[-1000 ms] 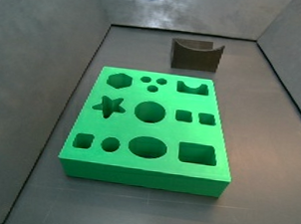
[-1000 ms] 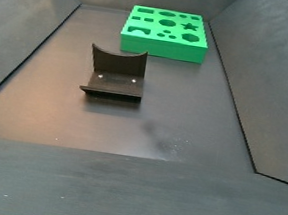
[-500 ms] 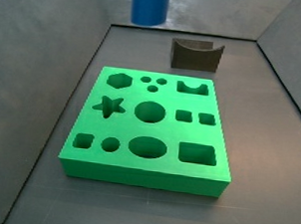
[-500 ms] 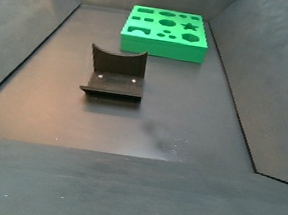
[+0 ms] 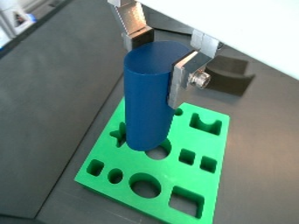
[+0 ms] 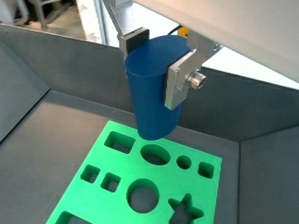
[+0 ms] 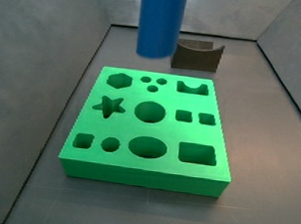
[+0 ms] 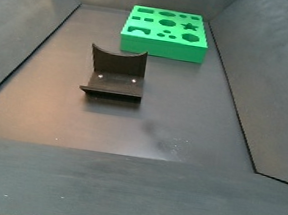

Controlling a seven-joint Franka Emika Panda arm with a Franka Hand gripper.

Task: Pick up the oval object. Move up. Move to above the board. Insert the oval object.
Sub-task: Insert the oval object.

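Observation:
The oval object (image 5: 149, 101), a tall smooth blue peg, hangs upright with my gripper (image 5: 162, 61) shut on its upper end. Both wrist views show the silver fingers (image 6: 179, 80) pressed against its opposite sides. The green board (image 7: 147, 176) with its many cut-out holes lies on the dark floor below. In a side view the oval object (image 7: 159, 20) hangs over the board's far edge, its lower end clear of the surface. There the gripper itself is above the picture. In both wrist views the board (image 5: 117, 156) fills the area under the peg (image 6: 152, 96).
The dark fixture (image 7: 196, 54) stands just behind the board and shows again as the fixture (image 8: 113, 75) in the middle of the floor. Sloping grey walls enclose the bin on all sides. The board (image 8: 167, 32) sits near the far wall.
The blue peg has come down into the side view: one second ago only its tip showed at the top, now a long length hangs over the board's far edge.

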